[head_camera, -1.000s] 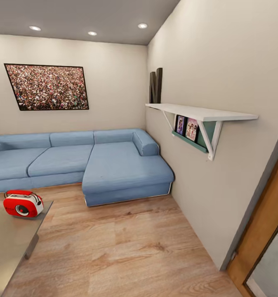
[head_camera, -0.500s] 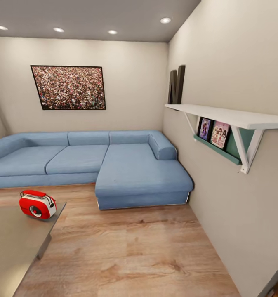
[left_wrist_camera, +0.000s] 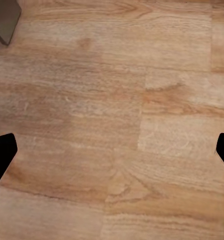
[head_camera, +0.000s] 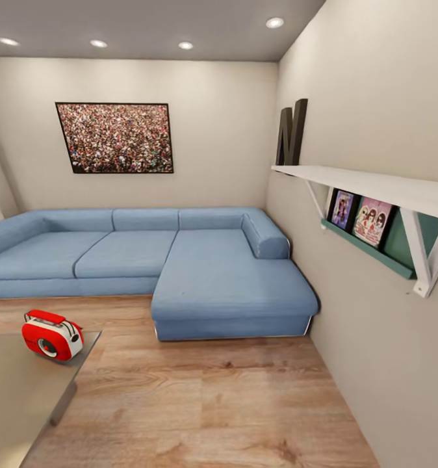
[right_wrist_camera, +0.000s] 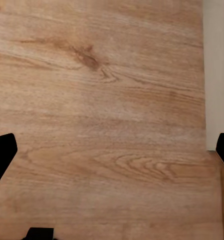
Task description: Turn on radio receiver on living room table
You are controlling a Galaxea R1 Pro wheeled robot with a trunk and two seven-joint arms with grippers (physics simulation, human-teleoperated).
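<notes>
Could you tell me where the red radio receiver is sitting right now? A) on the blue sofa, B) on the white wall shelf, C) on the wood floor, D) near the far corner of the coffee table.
D: in the head view the radio receiver stands on the glossy top of the coffee table, close to its far corner.

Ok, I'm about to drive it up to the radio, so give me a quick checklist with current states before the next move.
1. Radio receiver in sight, on the table: ok.
2. Radio upright, near the table's far corner: ok.
3. Wood floor between robot and table free of obstacles: ok.
4. Left tool open, holding nothing: ok.
5. Right tool open, holding nothing: ok.
6. Radio already on: cannot tell.
</notes>
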